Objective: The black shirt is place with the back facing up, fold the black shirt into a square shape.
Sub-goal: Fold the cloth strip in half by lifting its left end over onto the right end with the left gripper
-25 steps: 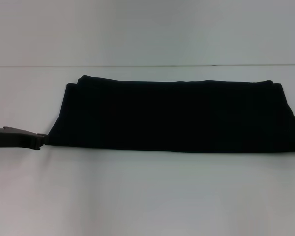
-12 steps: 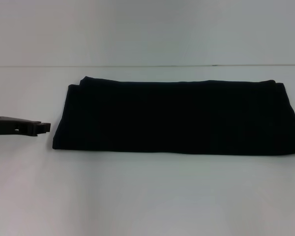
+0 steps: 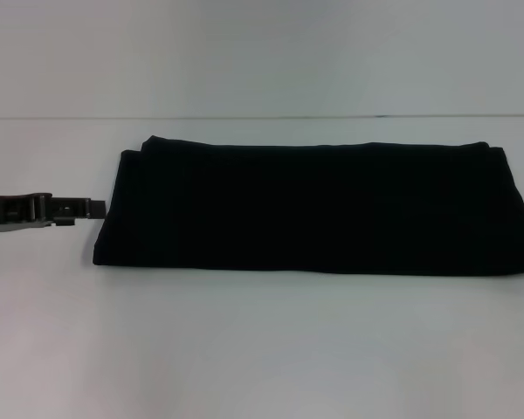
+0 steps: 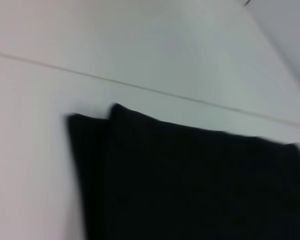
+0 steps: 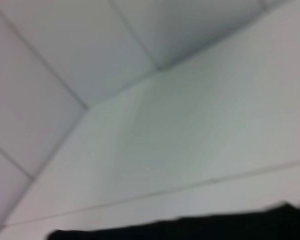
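Head view: the black shirt (image 3: pixel 319 208), soft matte cloth, lies folded into a long flat band on the white tabletop (image 3: pixel 262 349). The left claw (image 3: pixel 94 208) sits at its left edge; I cannot tell its spread. Left wrist view: layered stepped corners (image 4: pixel 107 117). Right wrist view: only a shirt edge (image 5: pixel 190 227).

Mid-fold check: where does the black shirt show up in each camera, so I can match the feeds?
Head view: the black shirt lies as a long folded band across the white table, left gripper at its left end.
Left wrist view: shirt end fills the lower part.
Right wrist view: a dark strip along the bottom edge.
Shared landmark: the table's thin seam line.
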`<state>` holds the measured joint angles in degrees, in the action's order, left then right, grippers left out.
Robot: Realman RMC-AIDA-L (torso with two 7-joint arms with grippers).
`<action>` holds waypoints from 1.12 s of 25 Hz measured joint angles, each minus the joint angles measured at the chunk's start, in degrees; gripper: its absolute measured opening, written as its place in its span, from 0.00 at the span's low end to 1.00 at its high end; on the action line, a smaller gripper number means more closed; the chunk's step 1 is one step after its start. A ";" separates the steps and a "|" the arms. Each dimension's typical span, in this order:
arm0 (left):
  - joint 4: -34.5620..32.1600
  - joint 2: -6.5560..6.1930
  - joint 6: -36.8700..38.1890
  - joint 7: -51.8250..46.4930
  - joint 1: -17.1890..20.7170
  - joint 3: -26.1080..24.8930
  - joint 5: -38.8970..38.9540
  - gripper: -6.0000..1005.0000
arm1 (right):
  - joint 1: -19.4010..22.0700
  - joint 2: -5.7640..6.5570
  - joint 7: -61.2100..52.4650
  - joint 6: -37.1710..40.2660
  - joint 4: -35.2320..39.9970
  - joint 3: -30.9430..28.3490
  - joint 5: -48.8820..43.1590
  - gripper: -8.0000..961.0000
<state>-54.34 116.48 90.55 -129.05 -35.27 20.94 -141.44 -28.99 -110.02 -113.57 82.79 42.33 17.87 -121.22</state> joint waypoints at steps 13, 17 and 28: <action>18.32 -2.95 2.76 -8.23 -1.71 -10.19 0.07 0.88 | -4.32 -0.29 8.59 2.49 -2.17 3.55 3.82 0.95; 20.83 -2.79 -0.29 -10.32 -1.68 -9.42 -0.30 0.88 | -5.27 -0.25 8.62 2.27 -2.12 3.58 3.99 0.94; 21.90 -2.38 -4.31 -17.38 -0.75 -8.81 -1.04 0.88 | -7.18 -0.04 8.87 1.46 -2.30 3.77 3.82 0.94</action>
<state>-32.44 114.09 86.24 -146.43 -36.02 12.13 -142.49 -36.17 -110.07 -104.70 84.25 40.03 21.64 -117.39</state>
